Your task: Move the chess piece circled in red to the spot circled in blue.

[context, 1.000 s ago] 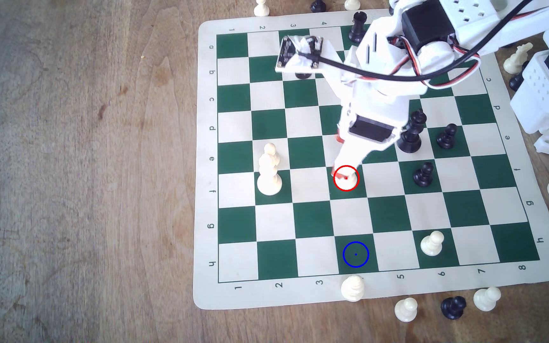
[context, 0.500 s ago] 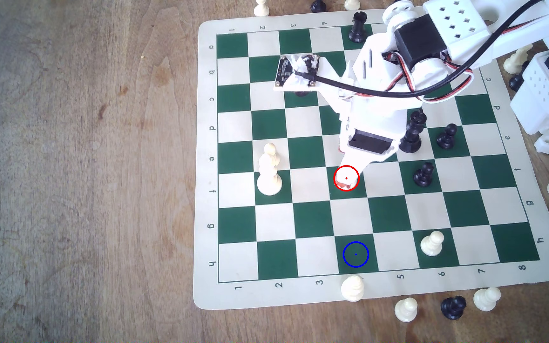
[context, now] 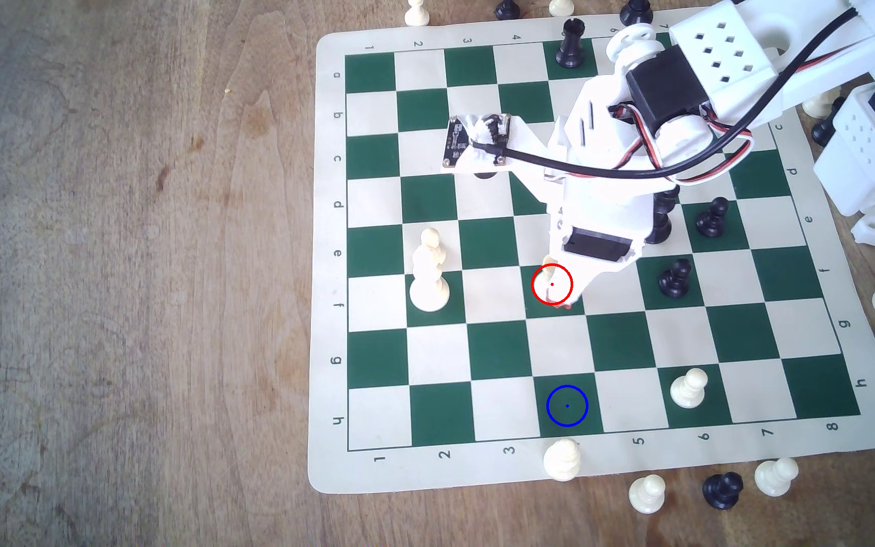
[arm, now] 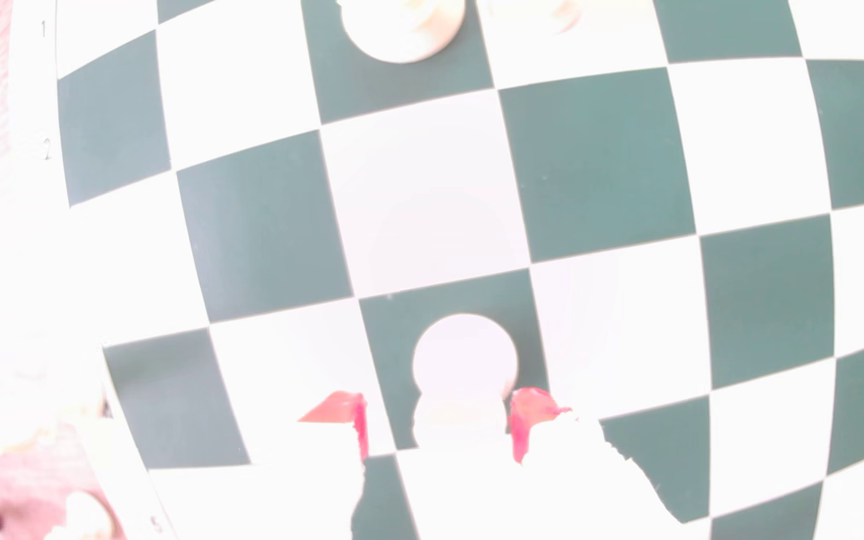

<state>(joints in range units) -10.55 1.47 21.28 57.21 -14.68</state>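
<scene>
My gripper (arm: pixel 437 415) brackets the cream pawn (arm: pixel 463 358) on its red-ringed green square, two squares short of the blue-ringed spot (context: pixel 567 405); gripping or just flanking (washed-out view), I cannot tell.

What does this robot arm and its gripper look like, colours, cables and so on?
The arm is white printed plastic with black servo blocks set into its joints. One link carries a grid of small square holes. A thick black cable and thinner red, white and black wires loop along it to a small dark camera board on a white bracket. The white gripper has tapered fingers with red-tipped pads.
</scene>
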